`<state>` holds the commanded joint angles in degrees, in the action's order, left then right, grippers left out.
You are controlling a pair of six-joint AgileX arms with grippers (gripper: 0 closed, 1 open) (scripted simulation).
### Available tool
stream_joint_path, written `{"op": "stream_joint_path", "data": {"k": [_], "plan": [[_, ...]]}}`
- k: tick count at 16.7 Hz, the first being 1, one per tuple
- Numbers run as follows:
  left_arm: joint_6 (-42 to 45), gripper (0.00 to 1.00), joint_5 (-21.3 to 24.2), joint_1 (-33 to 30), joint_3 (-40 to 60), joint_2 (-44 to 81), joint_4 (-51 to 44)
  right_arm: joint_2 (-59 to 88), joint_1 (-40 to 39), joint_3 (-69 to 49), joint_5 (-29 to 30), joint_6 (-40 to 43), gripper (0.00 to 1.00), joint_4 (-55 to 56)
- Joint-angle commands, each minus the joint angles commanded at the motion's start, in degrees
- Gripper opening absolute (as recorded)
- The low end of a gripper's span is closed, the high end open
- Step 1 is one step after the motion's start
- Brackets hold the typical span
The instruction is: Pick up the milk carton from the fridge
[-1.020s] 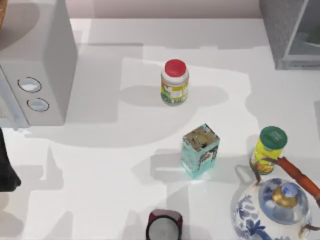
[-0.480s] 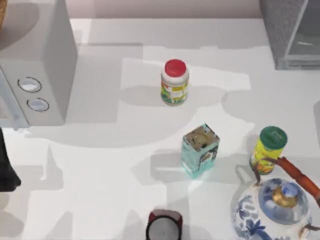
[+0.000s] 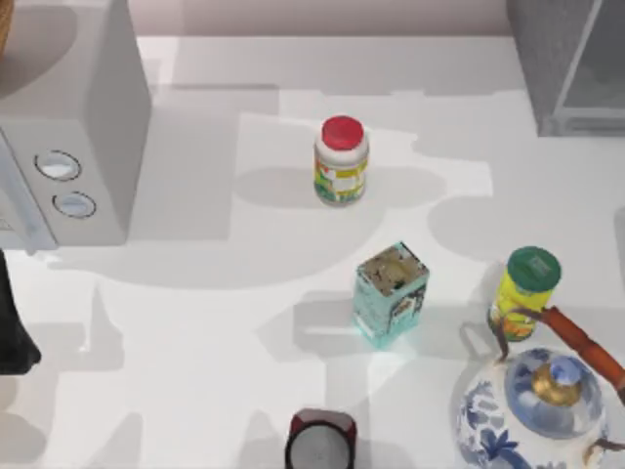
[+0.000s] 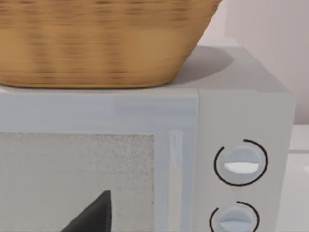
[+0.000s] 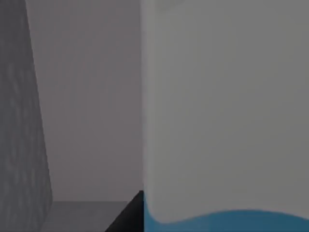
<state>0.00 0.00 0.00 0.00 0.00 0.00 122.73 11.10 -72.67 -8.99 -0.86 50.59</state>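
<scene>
The fridge (image 3: 552,49) stands at the table's far right corner, dark-grey and speckled, with its pale glassy door panel (image 3: 598,83) swung out. In the right wrist view the milk carton (image 5: 222,111) sits very close, white above with a blue band low down. A dark finger (image 5: 128,216) of my right gripper lies against the carton's edge, and the fridge's grey inner wall (image 5: 19,125) is beside it. My left arm (image 3: 12,332) is parked at the table's left edge.
A pale-grey box with two dials (image 3: 68,127) carries a wicker basket (image 4: 96,38) at the left. On the table stand a red-lidded jar (image 3: 341,161), a teal box (image 3: 391,293), a green-lidded jar (image 3: 527,288), a blue-and-white teapot (image 3: 532,405) and a dark red cup (image 3: 320,445).
A greenish patch seen behind the fridge's door panel a second ago has gone from the top view. The arm's shadow on the table's right side has shifted. The left arm has not moved.
</scene>
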Motion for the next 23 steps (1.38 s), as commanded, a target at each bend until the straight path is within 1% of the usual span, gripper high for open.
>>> {"op": "stream_joint_path", "data": {"k": [6, 8, 13, 18, 23], "plan": [[0.00, 1.00, 0.00, 0.00, 0.00, 0.00, 0.00, -9.91, 1.46, 18.22, -1.59, -0.11, 0.00, 6.53], [0.00, 1.00, 0.00, 0.00, 0.00, 0.00, 0.00, -11.78, 1.76, 20.74, -1.92, -0.11, 0.00, 8.03], [0.00, 1.00, 0.00, 0.00, 0.00, 0.00, 0.00, -11.73, 1.48, 20.94, -1.94, -0.21, 0.00, 8.12], [0.00, 1.00, 0.00, 0.00, 0.00, 0.00, 0.00, -18.19, 0.72, 24.01, -1.28, -0.13, 0.00, 4.63], [0.00, 1.00, 0.00, 0.00, 0.00, 0.00, 0.00, -34.90, -1.16, 31.68, 0.35, 0.04, 0.00, -4.07]]}}
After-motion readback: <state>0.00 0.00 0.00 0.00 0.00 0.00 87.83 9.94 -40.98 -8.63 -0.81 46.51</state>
